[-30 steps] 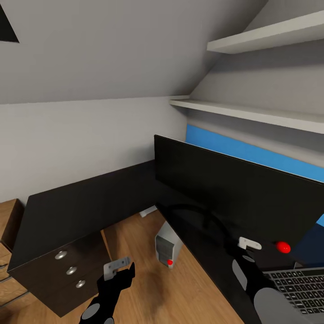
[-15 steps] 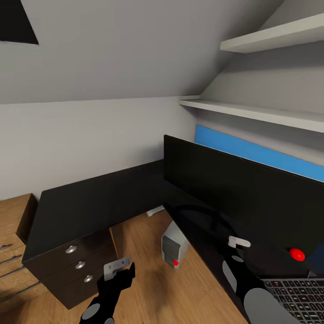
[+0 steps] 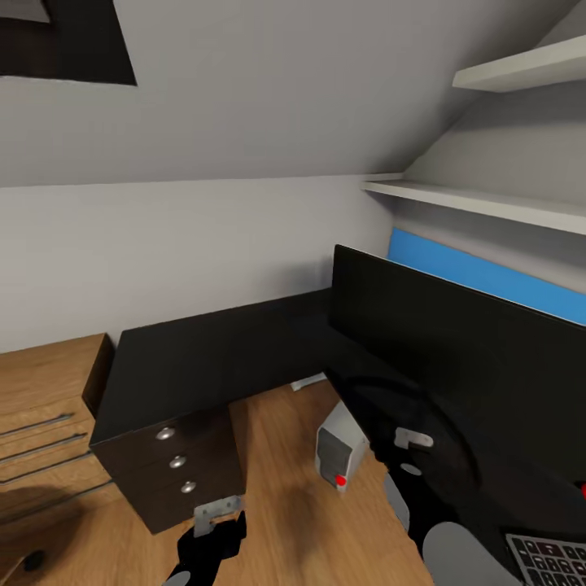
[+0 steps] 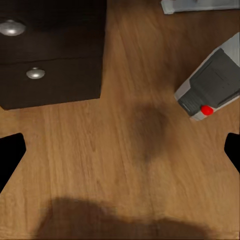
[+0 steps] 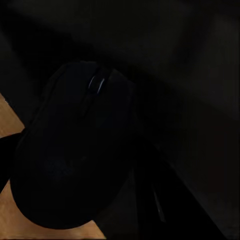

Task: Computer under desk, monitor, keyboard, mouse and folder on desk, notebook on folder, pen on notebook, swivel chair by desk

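Note:
The desk (image 3: 212,358) has a glossy black L-shaped top, and the wide black monitor (image 3: 456,350) stands on its right wing. A corner of the keyboard (image 3: 549,561) lies on the desk at the lower right. Under the desk the grey computer (image 3: 340,448) stands on the wood floor, also seen in the left wrist view with its red light. My right gripper (image 3: 407,460) hangs over the desk's front edge, shut on the dark mouse (image 5: 75,150). My left gripper (image 3: 221,529) hovers open over the floor, its fingertips (image 4: 10,152) far apart.
The black drawer unit (image 3: 179,464) with silver knobs (image 4: 12,27) stands just left of my left arm. Low light-wood shelving (image 3: 45,407) sits further left. White wall shelves (image 3: 488,203) and a blue wall panel (image 3: 488,281) are behind the monitor. Bare floor lies between drawers and computer.
The camera has swung left, so the whole picture slid right: more of the drawer unit and wood shelving shows, less of the keyboard. The right arm has moved left and the left arm sits lower in the view.

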